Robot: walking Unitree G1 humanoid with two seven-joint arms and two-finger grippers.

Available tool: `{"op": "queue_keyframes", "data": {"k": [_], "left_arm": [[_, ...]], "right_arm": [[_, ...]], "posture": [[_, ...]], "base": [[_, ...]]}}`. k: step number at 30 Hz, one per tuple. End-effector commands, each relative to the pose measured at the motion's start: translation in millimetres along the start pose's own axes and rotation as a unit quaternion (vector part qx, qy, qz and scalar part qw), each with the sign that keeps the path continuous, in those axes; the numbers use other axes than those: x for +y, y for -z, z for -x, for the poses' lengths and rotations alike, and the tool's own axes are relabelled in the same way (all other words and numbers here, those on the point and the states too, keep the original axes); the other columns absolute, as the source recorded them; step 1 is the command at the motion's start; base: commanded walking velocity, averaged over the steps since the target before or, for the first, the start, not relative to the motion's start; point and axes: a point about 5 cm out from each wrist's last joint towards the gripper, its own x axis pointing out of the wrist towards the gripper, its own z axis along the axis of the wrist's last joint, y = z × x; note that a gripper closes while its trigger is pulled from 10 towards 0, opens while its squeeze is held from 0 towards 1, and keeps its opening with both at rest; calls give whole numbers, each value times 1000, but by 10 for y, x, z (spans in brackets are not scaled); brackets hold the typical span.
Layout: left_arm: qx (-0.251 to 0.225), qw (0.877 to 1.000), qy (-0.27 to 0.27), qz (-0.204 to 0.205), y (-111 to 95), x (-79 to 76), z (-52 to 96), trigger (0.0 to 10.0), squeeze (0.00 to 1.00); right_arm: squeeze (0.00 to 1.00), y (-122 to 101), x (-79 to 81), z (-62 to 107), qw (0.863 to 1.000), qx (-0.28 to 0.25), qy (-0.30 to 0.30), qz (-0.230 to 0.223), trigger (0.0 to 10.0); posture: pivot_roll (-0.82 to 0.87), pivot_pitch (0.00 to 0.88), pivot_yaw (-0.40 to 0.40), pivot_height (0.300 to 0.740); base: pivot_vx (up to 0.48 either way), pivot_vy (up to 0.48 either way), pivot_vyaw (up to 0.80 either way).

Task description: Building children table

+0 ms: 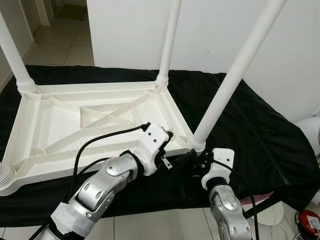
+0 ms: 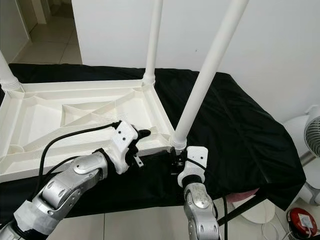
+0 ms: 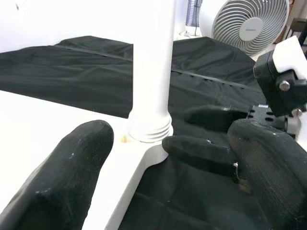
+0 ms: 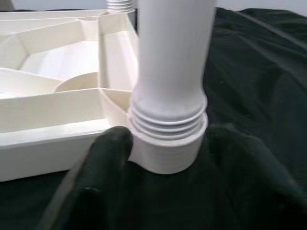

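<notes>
The white tabletop lies upside down on a black cloth, ribbed underside up, with legs standing at its corners. The near right leg rises steeply and leans toward the right, its threaded base seated in the corner socket.

The right gripper reaches up from the near edge, forearm almost vertical, its fingers spread on either side of that socket, one touching the collar and nothing clamped. The left arm comes in from the near left, elbow bent, and the left gripper hangs over the tabletop's near right rim just beside the same leg; its fingers stand wide apart, holding nothing.

The two grippers sit close together at that corner. To the right of the leg the cloth runs open out to its edge. A fan stands beyond the cloth on the right, and a white wall stands just behind the far edge. Tile floor shows along the near side.
</notes>
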Motion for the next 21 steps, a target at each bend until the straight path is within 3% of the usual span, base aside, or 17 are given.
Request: {"op": "queue_keyframes", "data": {"k": [1, 5, 8, 9, 10, 14, 18, 20, 21], "left_arm": [[-4, 1000, 4, -9, -15, 19, -24, 10000, 0], [-6, 1000, -8, -13, -27, 55, -34, 10000, 0], [19, 997, -63, -30, 15, 224, -71, 10000, 0], [23, 996, -81, -32, 9, 294, -75, 10000, 0], [21, 994, -102, -26, -10, 376, -70, 10000, 0], [16, 992, -127, -17, -37, 492, -51, 10000, 0], [17, 991, -129, -18, -37, 502, -50, 10000, 0], [21, 990, -137, -41, -37, 524, -33, 10000, 0], [39, 986, -151, -57, -11, 567, -6, 10000, 0]], "right_arm": [[0, -4, 28, 10, 1000, 1, -23, -9, 0], [0, -21, 84, -1, 999, -1, -49, -14, 0], [0, -51, 200, -57, 993, 0, -116, -32, 0], [0, -69, 218, -97, 991, -4, -133, -28, 3804], [0, -104, 209, -154, 990, -8, -141, -27, 10000], [0, -180, 161, -255, 989, -18, -144, -20, 10000], [0, -189, 155, -264, 989, -20, -144, -20, 10000], [0, -220, 105, -301, 991, -25, -133, -20, 10000], [0, -246, 7, -338, 993, -28, -115, -13, 10000]], "posture": [[-22, 0, -102, 740], [-20, 0, -104, 740], [-13, 0, -112, 740], [-12, 0, -110, 740], [-12, 0, -110, 740], [-12, 0, -107, 740], [-12, 0, -107, 740], [-13, 0, -105, 740], [-13, 0, -101, 740]], "base": [[0, 0, 0], [0, 0, 0], [0, 0, 0], [0, 0, 0], [0, 0, 0], [0, 0, 0], [0, 0, 0], [0, 0, 0], [0, 0, 0]]}}
